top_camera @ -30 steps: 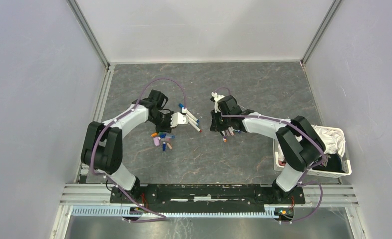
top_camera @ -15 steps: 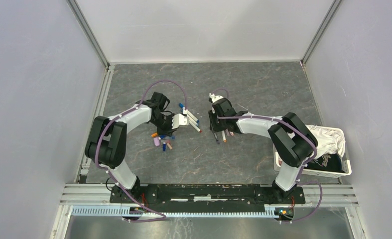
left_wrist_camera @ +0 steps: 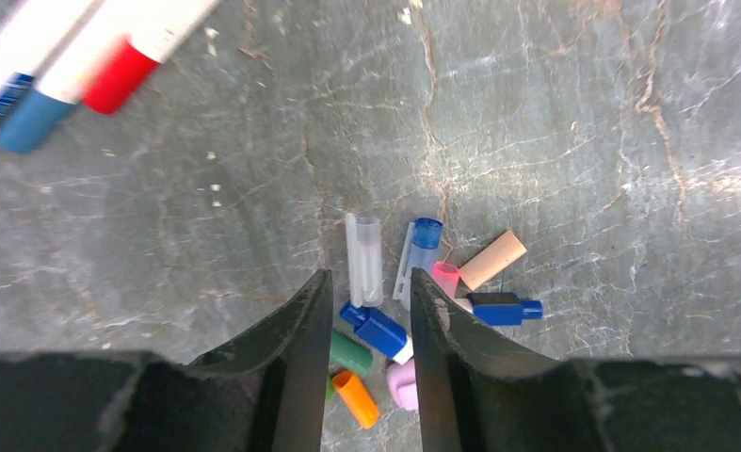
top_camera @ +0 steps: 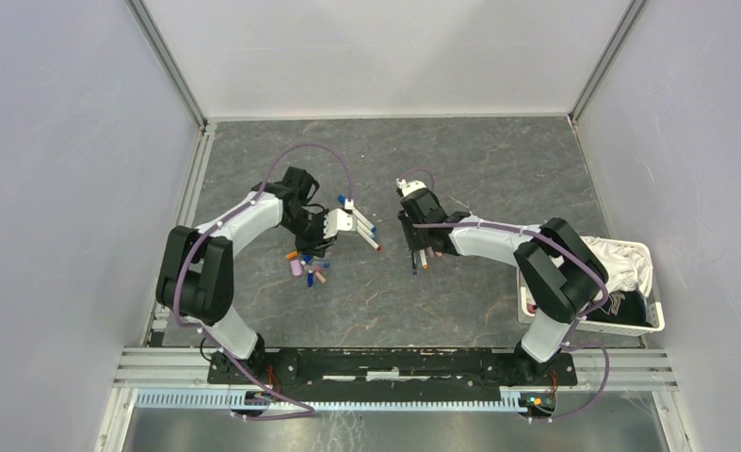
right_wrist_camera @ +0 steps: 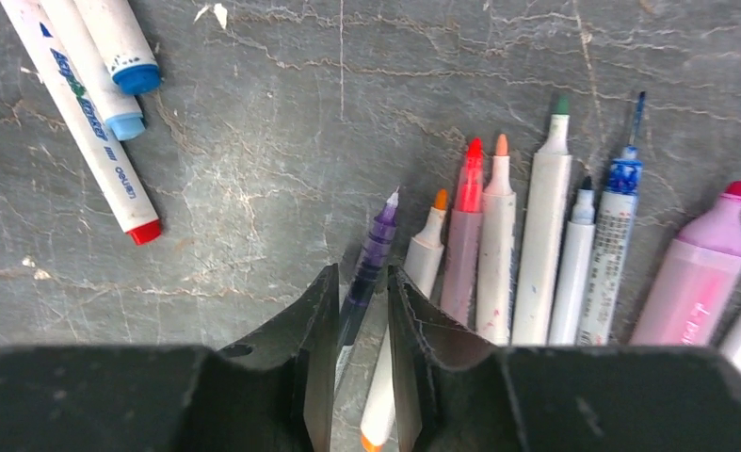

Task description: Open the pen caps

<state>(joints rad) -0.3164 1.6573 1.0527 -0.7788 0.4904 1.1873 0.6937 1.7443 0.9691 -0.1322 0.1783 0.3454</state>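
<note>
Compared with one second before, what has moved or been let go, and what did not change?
The right gripper shifted slightly to its right; its jaws stand parted around a purple pen that now lies at the end of the row of uncapped pens. The left gripper hardly moved, open above the loose caps. The three capped pens and the basket stayed in place.

1. The table (left_wrist_camera: 583, 113) is a matt, dark grey, stone-look slab with pale veins and scuffs.
2. The pen caps (left_wrist_camera: 493, 260) are smooth plastic, mostly opaque; the two clear caps (left_wrist_camera: 363, 259) are translucent.
3. The pens (right_wrist_camera: 545, 235) have white plastic barrels smudged with ink; the purple pen (right_wrist_camera: 374, 254) is translucent.
4. The left end effector (left_wrist_camera: 366, 292) and right end effector (right_wrist_camera: 362, 287) have matt black plastic fingers, grainy at the edges.
5. The basket (top_camera: 592, 328) is white plastic and holds crumpled white cloth (top_camera: 620, 264).
</note>
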